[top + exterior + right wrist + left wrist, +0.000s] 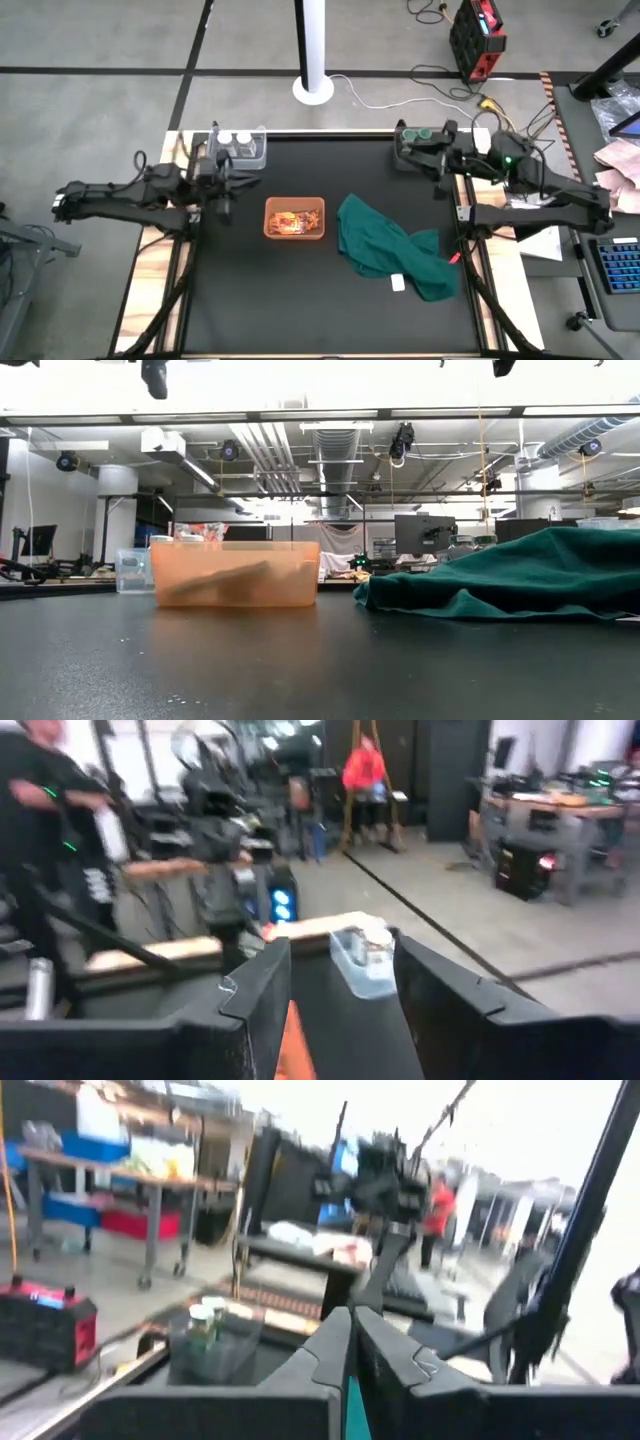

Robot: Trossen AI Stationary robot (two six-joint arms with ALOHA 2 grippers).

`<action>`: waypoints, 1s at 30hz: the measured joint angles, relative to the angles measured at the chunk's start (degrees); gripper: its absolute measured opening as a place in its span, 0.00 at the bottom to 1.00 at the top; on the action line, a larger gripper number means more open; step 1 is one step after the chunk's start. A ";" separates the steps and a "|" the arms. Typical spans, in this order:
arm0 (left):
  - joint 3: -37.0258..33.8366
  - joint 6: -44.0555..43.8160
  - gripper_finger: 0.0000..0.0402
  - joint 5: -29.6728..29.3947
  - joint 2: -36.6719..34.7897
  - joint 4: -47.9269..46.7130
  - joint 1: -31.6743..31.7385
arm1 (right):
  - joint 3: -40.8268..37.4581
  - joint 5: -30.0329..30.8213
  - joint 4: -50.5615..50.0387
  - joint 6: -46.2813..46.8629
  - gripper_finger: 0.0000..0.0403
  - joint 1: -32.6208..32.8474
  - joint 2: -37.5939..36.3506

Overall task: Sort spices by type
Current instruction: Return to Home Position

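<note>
I read the left end effector point(350, 1318) as fully closed. Its two dark fingers point(305, 1365) pressed together at the tips with nothing between them. In the high view it hovered over the left edge of the black tabletop point(300, 310), just beside the clear rectangular plastic bin point(256, 156). That bin sat at the far left corner of the tabletop and contained two small clear jars with white caps point(234, 139), standing side by side.

The right end effector point(338, 948) was partly open and gripped nothing. It hung above the right edge of the tabletop, near the small black bin point(403, 152) at the far right corner. Two small jars with green caps point(418, 131) stood in that black bin.

The translucent orange rectangular bin point(295, 201) sat near the middle of the tabletop and held the flat orange-red and brown foil packets point(292, 222).

The large dark green cloth point(385, 245) lay crumpled just beside the orange bin, on its right. The small white rectangular block point(398, 283) rested at the near edge of the cloth. I could not tell whether it lay on the fabric.
</note>
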 joint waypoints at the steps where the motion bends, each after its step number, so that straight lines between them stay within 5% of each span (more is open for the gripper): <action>1: -1.77 0.01 0.00 -0.15 -1.87 1.40 0.06 | -1.88 -0.72 1.94 0.84 0.42 0.04 -1.40; 6: -6.26 -0.32 0.00 -0.26 -8.75 4.40 0.05 | -7.47 -3.12 10.02 2.40 0.43 0.09 -6.71; 15: -15.00 2.60 0.01 -3.30 -21.04 1.69 0.36 | -16.30 -3.83 6.51 -16.24 0.39 0.07 -16.80; 26: -31.82 2.98 0.01 -1.38 -33.50 13.36 0.42 | -32.77 -3.83 7.61 -7.40 0.35 0.07 -34.54; 30: -32.91 5.75 0.01 -2.06 -34.50 11.56 0.49 | -38.84 -3.75 12.72 -4.24 0.34 0.09 -33.71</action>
